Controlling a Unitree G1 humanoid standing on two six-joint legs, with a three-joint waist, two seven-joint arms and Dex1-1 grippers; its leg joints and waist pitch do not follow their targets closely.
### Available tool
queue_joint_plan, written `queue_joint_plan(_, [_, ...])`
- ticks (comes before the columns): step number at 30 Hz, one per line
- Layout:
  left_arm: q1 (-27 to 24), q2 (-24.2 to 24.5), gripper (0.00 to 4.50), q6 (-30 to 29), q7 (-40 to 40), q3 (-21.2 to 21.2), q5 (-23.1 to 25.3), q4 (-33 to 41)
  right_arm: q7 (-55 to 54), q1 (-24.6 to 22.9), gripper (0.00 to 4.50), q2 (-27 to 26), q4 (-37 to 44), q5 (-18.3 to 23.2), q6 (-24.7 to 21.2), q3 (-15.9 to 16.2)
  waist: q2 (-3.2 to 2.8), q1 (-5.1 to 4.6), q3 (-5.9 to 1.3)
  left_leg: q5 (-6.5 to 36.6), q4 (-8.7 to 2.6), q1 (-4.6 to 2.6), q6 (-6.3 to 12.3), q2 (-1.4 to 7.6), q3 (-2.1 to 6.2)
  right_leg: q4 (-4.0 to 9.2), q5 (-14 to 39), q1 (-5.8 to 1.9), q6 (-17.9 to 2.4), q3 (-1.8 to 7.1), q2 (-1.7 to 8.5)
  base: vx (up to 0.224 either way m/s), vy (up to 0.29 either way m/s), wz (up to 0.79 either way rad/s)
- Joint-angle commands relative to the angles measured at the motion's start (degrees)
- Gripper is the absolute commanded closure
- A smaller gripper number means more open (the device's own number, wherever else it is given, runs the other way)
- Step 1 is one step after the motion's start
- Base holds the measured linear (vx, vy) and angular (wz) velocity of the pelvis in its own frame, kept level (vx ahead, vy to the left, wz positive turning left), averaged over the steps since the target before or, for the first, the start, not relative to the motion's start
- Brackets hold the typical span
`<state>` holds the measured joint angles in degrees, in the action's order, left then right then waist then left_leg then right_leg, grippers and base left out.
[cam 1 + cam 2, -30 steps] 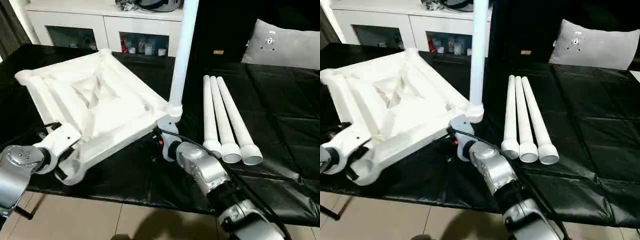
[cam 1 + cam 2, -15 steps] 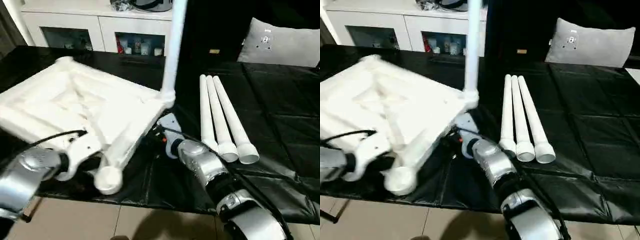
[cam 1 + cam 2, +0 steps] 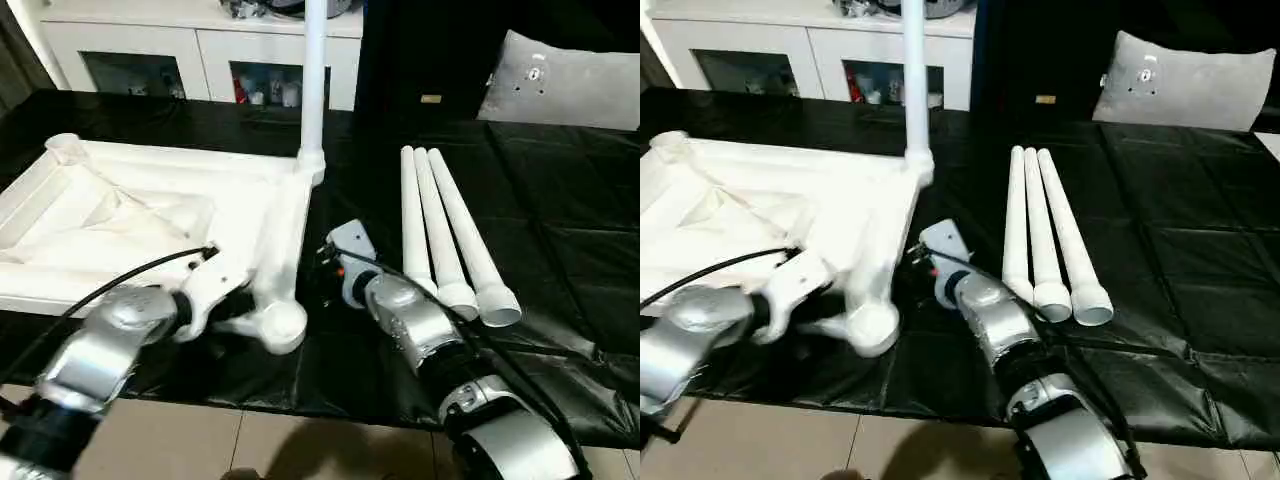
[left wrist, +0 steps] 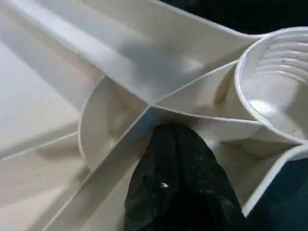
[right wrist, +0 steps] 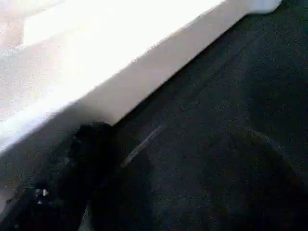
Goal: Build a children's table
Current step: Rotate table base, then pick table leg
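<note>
**Parts count**

I count one tabletop (image 3: 150, 215) and four legs: one leg (image 3: 314, 80) standing upright in a corner socket, three loose legs (image 3: 445, 235) lying side by side on the surface (image 3: 560, 230). One grey cushion (image 3: 565, 80). My two end effectors.

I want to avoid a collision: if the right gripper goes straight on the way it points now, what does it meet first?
Probably the tabletop's near side rail. In the right wrist view, the white rail lies just ahead of the right gripper, above the black cover. Depth is unclear.
</note>
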<state>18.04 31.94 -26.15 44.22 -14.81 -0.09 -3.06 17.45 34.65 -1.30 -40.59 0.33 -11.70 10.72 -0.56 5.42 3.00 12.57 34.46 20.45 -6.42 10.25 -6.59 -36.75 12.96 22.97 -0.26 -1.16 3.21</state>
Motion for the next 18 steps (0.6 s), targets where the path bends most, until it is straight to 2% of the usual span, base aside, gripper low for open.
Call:
queue_joint_plan(1, [2.1,-1.9,4.48,2.6,-2.5,-0.3,0.3,-0.5,0.4,-0.4,0.0,0.0,7.4,0.9,-0.8,-0.5,-1.22,0.16,-4.18,-1.7,-3.71,0.22,-1.89,0.7,-0.85,2.65,-14.5,-4.05,-11.5,1.78,2.85,0.0,0.0,0.0])
queue_joint_plan(3, [2.5,-3.1,4.48,3.1,-3.7,0.3,0.1,-1.3,-0.3,-1.4,0.0,0.7,10.3,0.5,-1.1,-0.7,-1.11,0.2,-4.08,-0.7,-3.86,0.31,-1.99,0.72,-0.82,2.81,-14.0,-4.03,-11.1,1.68,2.88,0.0,0.0,0.0])
queue_joint_plan(5, [2.7,-4.3,4.48,4.6,-4.8,0.7,0.2,-2.3,-1.0,-2.3,0.0,1.2,12.8,0.7,-1.8,-1.5,-1.04,0.06,-3.76,1.5,-4.14,0.38,-2.29,0.76,-0.77,3.19,-10.8,-4.05,-10.8,1.73,2.9,0.0,0.0,0.0])
queue_joint_plan(6, [2.7,-4.3,4.48,4.6,-4.8,0.7,0.2,-2.3,-1.0,-2.3,0.0,1.2,12.8,0.7,-1.8,-1.5,-1.08,0.1,-3.84,2.4,-4.18,0.2,-2.5,0.95,-0.76,3.2,-9.3,-3.95,-10.8,1.8,3.1,0.0,0.0,0.0])
queue_joint_plan(7, [2.5,-5.9,4.48,6.6,-6.0,1.4,-0.1,-2.4,-3.0,-3.8,0.0,1.6,17.1,1.1,-3.9,-3.4,-1.09,0.05,-3.71,2.9,-4.21,0.27,-2.54,0.94,-0.82,3.41,-8.3,-3.91,-10.7,1.87,3.04,0.0,0.0,0.0])
queue_joint_plan(8, [2.5,-6.0,4.48,6.7,-6.1,1.4,-0.2,-2.4,-3.2,-3.8,0.0,1.7,17.3,1.2,-4.0,-3.5,-1.41,0.09,-3.65,2.8,-4.2,0.26,-2.75,0.92,-0.76,3.37,-8.2,-3.94,-10.5,1.91,3.01,0.0,0.0,0.0])
queue_joint_plan(9, [1.6,-6.8,4.48,7.5,-6.3,2.2,-1.0,-0.9,-5.5,-4.8,0.0,1.8,21.4,1.6,-7.7,-5.6,-1.4,0.04,-3.69,2.9,-4.2,0.14,-2.94,1.01,-0.75,3.41,-8.5,-3.88,-10.4,1.94,2.98,0.0,0.0,0.0])
queue_joint_plan(10, [1.2,-6.9,4.48,8.0,-6.5,2.5,-1.0,-0.3,-6.3,-5.1,0.0,1.9,23.0,1.6,-9.7,-6.1,-1.59,0.22,-3.83,2.4,-4.13,0.1,-3.05,0.98,-0.73,3.25,-9.3,-3.9,-10.2,1.93,2.92,0.0,0.0,0.0])
queue_joint_plan(12, [0.9,-6.9,4.48,8.4,-6.7,2.6,-1.0,-0.1,-6.7,-5.3,0.0,1.9,23.9,1.5,-10.8,-6.3,-1.39,0.12,-3.79,2.5,-4.18,0.25,-3.33,0.89,-0.7,3.25,-9.3,-3.97,-10.0,1.87,2.84,0.0,0.0,0.0])
queue_joint_plan(13, [0.2,-6.9,4.48,8.5,-7.8,3.8,-1.3,1.3,-7.3,-4.6,0.0,2.2,25.5,1.7,-15.0,-7.3,-1.54,-0.2,-3.65,3.6,-4.25,0.23,-3.75,0.83,-0.71,3.4,-7.7,-3.93,-9.7,1.88,2.75,0.0,0.0,0.0])
queue_joint_plan(14, [-0.1,-7.0,4.48,8.5,-8.2,4.2,-1.4,1.9,-7.6,-4.3,0.0,2.3,26.2,1.8,-16.7,-7.7,-1.43,-0.22,-3.55,3.7,-4.36,0.3,-3.85,0.83,-0.64,3.45,-7.4,-4.05,-9.6,1.87,2.73,0.0,0.0,0.0])
queue_joint_plan(16, [-1.9,-5.9,4.17,5.4,-6.9,5.7,-3.4,6.5,-8.7,-2.7,0.0,3.5,27.4,-0.2,-23.1,-7.7,-1.63,-0.38,-3.5,4.6,-4.4,0.24,-4.08,0.83,-0.63,3.59,-5.3,-3.88,-9.4,1.89,2.8,0.0,0.0,0.0])
queue_joint_plan(17, [-2.8,-5.4,4.09,3.6,-5.7,6.2,-4.8,8.8,-9.2,-2.0,0.0,4.1,27.6,-1.5,-25.6,-7.5,-1.53,-0.46,-3.52,4.4,-4.39,0.28,-4.35,0.83,-0.62,3.54,-4.8,-3.95,-9.6,1.92,2.8,0.0,0.0,0.0])
queue_joint_plan(18, [-3.1,-5.2,4.09,3.0,-5.3,6.4,-5.2,9.5,-9.4,-1.9,0.0,4.2,27.7,-1.9,-26.3,-7.4,-1.5,-0.51,-3.46,4.3,-4.32,0.21,-4.52,0.74,-0.74,3.56,-4.3,-3.8,-9.7,1.98,2.69,0.0,0.0,0.0])
